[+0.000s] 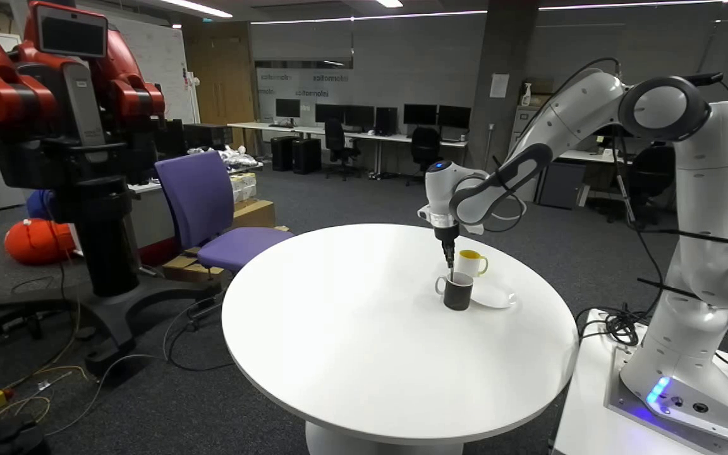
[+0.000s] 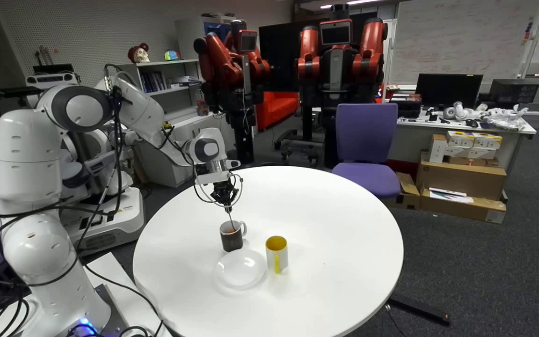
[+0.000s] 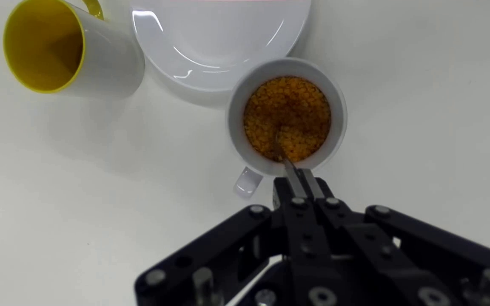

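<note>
The gripper (image 3: 303,176) was clenched high on the utensil (image 3: 285,157), probably so that the latter reached into the dark mug (image 2: 232,240).

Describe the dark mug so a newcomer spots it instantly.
Start at the round white table beside the white robot arm. On it, the dark mug stands by a white plate, just below the pincer. Unlike the neighbouring white mug, yellow inside, it is dark outside, and a thin metal utensil gripped by the pincer dips into its orange-brown contents.
</note>
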`<action>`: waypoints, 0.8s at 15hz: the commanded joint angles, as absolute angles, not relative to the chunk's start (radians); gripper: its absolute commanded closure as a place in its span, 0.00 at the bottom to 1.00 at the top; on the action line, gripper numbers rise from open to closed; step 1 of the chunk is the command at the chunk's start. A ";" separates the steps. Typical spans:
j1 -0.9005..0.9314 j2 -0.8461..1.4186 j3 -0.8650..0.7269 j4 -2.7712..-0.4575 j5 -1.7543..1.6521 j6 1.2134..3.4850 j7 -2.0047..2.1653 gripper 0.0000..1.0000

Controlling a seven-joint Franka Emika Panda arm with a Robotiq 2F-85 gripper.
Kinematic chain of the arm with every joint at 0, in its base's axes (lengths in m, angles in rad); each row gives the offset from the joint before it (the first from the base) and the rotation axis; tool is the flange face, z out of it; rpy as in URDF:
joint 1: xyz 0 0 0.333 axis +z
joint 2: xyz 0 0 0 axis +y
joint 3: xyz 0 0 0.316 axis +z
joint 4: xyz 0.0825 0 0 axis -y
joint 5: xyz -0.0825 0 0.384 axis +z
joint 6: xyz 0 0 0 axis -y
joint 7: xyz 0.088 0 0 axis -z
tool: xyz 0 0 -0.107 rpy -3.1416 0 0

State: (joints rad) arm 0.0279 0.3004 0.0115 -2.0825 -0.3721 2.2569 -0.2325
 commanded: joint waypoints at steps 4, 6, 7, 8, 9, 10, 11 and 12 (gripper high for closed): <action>0.014 0.264 0.061 -2.094 -0.266 2.241 -0.361 1.00; 0.016 0.262 0.068 -2.096 -0.242 2.232 -0.386 1.00; 0.016 0.260 0.069 -2.097 -0.236 2.229 -0.393 1.00; 0.018 0.258 0.067 -2.098 -0.240 2.224 -0.394 1.00; 0.019 0.256 0.065 -2.099 -0.245 2.220 -0.393 1.00; 0.020 0.256 0.062 -2.098 -0.254 2.214 -0.387 1.00; 0.021 0.255 0.058 -2.098 -0.262 2.207 -0.380 1.00; 0.022 0.254 0.055 -2.098 -0.269 2.201 -0.375 1.00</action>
